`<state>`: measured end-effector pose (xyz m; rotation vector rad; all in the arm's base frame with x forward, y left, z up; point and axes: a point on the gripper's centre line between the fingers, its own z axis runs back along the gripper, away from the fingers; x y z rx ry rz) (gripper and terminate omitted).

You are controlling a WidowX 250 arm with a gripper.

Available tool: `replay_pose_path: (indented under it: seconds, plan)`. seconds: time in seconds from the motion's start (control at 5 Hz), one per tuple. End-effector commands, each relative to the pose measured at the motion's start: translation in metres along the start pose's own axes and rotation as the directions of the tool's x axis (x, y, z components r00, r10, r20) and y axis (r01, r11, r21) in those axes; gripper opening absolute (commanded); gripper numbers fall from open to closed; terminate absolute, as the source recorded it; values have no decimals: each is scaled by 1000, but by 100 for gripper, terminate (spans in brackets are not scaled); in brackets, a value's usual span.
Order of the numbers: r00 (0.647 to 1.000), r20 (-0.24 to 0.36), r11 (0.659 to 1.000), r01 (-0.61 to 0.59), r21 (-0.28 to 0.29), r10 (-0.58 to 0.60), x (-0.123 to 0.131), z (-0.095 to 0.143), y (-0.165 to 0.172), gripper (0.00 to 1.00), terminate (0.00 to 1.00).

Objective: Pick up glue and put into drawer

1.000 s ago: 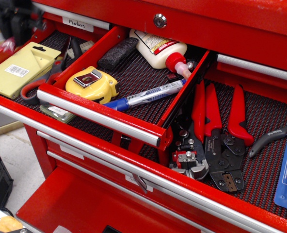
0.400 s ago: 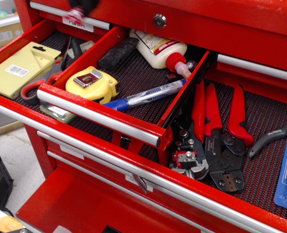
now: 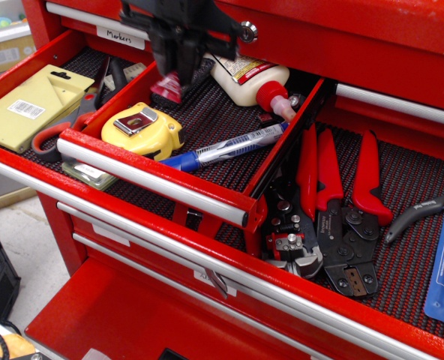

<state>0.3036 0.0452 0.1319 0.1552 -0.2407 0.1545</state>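
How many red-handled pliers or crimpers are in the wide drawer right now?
2: the wire stripper beside the narrow drawer, and the crimper on its right. More may be hidden under that drawer.

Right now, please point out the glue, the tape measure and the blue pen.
glue [image 3: 168,88]: main camera view, on its red lower end hanging under the jaws.
tape measure [image 3: 143,129]: main camera view, on its yellow body.
blue pen [image 3: 226,146]: main camera view, on the barrel's middle.
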Motion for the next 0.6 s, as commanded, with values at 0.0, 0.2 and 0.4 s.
replay_pose_path:
  seconds: [0.0, 0.2, 0.4]
  plan:
    - [998, 56, 1000, -30, 1, 30, 6, 16, 7, 100, 0]
    - [998, 56, 1000, -30, 1, 30, 6, 16, 7, 100, 0]
    - [998, 56, 1000, -30, 1, 30, 6, 16, 7, 100, 100]
